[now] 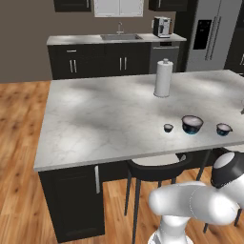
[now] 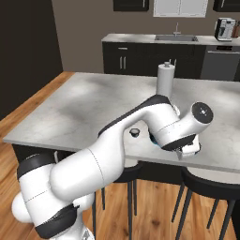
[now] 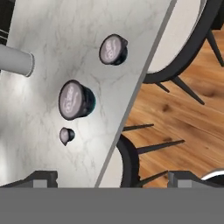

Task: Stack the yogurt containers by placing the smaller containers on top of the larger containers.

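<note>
Dark finger tips of the gripper [image 3: 112, 179] stand far apart at the bottom of the hand view, jaws wide and nothing between them. The hand hangs above the near edge of the marble island counter [image 1: 105, 119], looking down on it; in the right base view the hand [image 2: 187, 149] sits at that same edge, in front of the tubs.

Taking the widest tub [image 3: 75, 99] as the landmark: it stands upright on the marble, set back a little from the counter's edge, pale printed top showing to the hand camera. In the left base view this widest tub [image 1: 192, 124] shows dark sides and a teal-blue base.

Just beside it, apart and not touching, is the tiny tub [image 3: 66, 135], dark and much narrower; in the left base view the tiny tub [image 1: 168, 127] lies on the landmark's left.

On the landmark's other side, a bit farther off, stands the mid-sized tub [image 3: 113, 49], also alone on the marble; in the left base view it [image 1: 223, 129] is on the landmark's right. All three stand in a loose row along the counter's near edge, none stacked.

Beyond the widest tub, farther in on the counter, stands a tall white paper-towel roll [image 1: 163, 78], upright.

Below the counter's edge, near the landmark, dark stools [image 1: 157, 169] stand on the wooden floor [image 3: 183, 109].
</note>
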You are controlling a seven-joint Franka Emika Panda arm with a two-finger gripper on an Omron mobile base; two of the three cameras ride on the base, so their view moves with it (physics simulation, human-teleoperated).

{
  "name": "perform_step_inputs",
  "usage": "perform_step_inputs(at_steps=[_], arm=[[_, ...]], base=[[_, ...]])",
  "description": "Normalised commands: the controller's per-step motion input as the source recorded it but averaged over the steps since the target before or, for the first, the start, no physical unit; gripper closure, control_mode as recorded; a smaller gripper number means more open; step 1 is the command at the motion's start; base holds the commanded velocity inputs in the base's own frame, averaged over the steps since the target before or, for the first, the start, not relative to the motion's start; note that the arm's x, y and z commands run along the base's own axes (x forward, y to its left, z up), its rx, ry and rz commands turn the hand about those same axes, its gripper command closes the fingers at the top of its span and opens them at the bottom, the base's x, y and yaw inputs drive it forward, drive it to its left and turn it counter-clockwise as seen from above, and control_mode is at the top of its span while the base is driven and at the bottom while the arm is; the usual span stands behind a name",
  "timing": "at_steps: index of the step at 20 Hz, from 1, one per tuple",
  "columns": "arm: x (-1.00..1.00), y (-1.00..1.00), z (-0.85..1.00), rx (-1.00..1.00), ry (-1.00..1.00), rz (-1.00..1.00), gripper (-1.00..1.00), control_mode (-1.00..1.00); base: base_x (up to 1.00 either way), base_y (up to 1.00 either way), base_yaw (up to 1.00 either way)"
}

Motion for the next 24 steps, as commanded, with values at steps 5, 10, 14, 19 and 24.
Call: perform_step_inputs(at_steps=[5,10,14,19,24], arm=[[0.21,-0.16,-0.14,0.05,0.01,-0.10,-1.00,-1.00],[0.11,-0.22,-0.17,0.08,0.02,-0.03,-1.00,-1.00],[0.00,-0.20,-0.17,0.06,0.00,-0.01,-1.00,-1.00],[0.00,-0.11,-0.06,0.03,0.00,0.00,-1.00,-1.00],[0.11,-0.02,0.00,0.01,0.00,0.00,-1.00,-1.00]], base=[[0.00,0.00,0.00],[0.00,0.00,0.00],[0.00,0.00,0.00],[0.00,0.00,0.00],[0.00,0.00,0.00]])
